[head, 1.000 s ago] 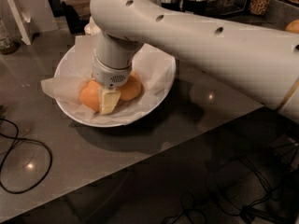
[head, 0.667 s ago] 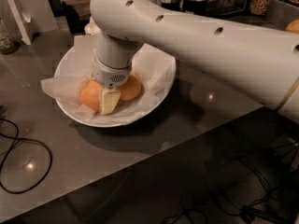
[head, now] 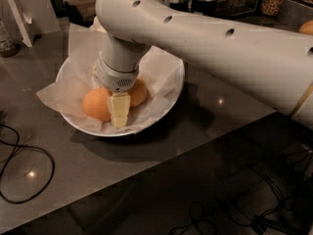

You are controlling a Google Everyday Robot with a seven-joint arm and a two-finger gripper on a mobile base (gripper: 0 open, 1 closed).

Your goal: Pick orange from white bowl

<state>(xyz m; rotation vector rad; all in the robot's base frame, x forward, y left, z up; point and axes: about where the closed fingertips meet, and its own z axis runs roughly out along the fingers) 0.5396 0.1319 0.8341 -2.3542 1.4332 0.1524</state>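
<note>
My gripper (head: 119, 112) sits low in the white bowl (head: 168, 99), centre left, between the left-hand orange (head: 95, 104) and the right-hand orange (head: 139, 93). I cannot tell how its jaws stand. The bowl rests on a grey tabletop (head: 210, 104).

Grey glossy table (head: 220, 102). Black cable (head: 29, 153) loops on its left part. White stand (head: 20, 17) upright at back left, dark bottle (head: 6, 40) just beside it. Jar (head: 274, 0) of brown stuff back right. Orange blob (head: 307, 27) cut off at right edge. Floor cables (head: 264, 219) lower right. The gripper (head: 119, 112) hangs low over the table's left half.
</note>
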